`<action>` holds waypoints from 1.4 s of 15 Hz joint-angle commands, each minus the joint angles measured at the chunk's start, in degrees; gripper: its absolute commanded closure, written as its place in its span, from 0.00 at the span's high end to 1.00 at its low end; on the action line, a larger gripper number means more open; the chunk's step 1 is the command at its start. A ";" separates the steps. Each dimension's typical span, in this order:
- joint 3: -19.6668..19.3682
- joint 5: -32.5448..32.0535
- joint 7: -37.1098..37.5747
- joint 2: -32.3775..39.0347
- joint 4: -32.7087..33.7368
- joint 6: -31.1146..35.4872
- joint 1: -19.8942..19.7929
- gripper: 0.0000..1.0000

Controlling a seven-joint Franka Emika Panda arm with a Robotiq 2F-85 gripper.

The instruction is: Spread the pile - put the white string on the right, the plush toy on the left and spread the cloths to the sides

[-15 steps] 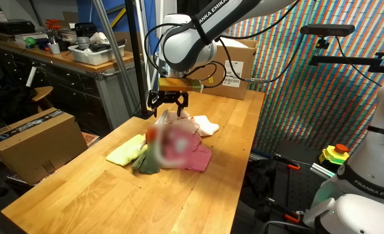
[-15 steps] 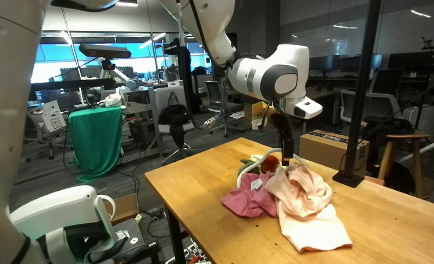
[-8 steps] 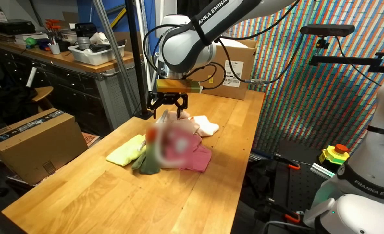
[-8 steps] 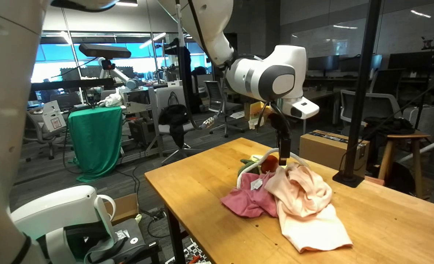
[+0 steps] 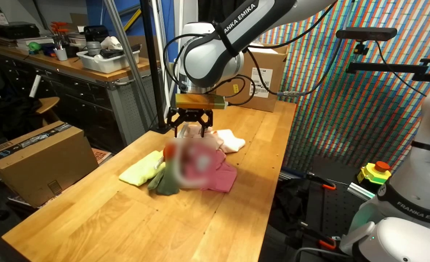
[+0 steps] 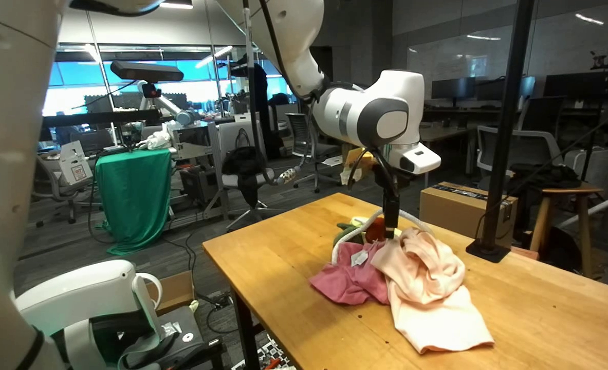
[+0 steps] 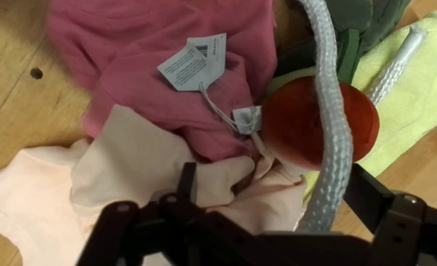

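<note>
At the far left of the wrist view, the bare wood of the desk bears small dark holes. Below them, the cream-white cloth, tinged pale pink, extends toward the centre in loose folds. Just above it and farther right, the pink-magenta cloth lies crumpled, paper tags resting on it. At lower centre, the claw is spread, its jaws wide apart, one finger over the cream-white cloth and the other beside the braided white string; contact with either cannot be judged. In both exterior views it points straight down. Right of centre, just beyond the fingertips, the round red plush toy sits between the pink-magenta cloth and the yellow-green cloth, the string arching over it and passing down between the fingers. At upper right, a dark green piece, its kind unclear, adjoins the yellow-green cloth, on which an end of the string lies.
</note>
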 commanded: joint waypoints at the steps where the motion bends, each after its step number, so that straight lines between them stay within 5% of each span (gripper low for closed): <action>1: -0.89 -1.20 3.21 -2.15 -2.61 2.26 1.01 1.00; 14: -0.65 -6.21 8.03 -6.69 -5.81 2.38 1.85 0.97; 15: -0.64 -6.50 8.29 -6.87 -5.98 2.32 1.81 0.76; 17: -0.58 -7.04 8.80 -7.07 -6.16 2.10 1.70 0.71; 21: -0.40 -7.10 8.98 -7.40 -6.74 2.30 1.55 0.39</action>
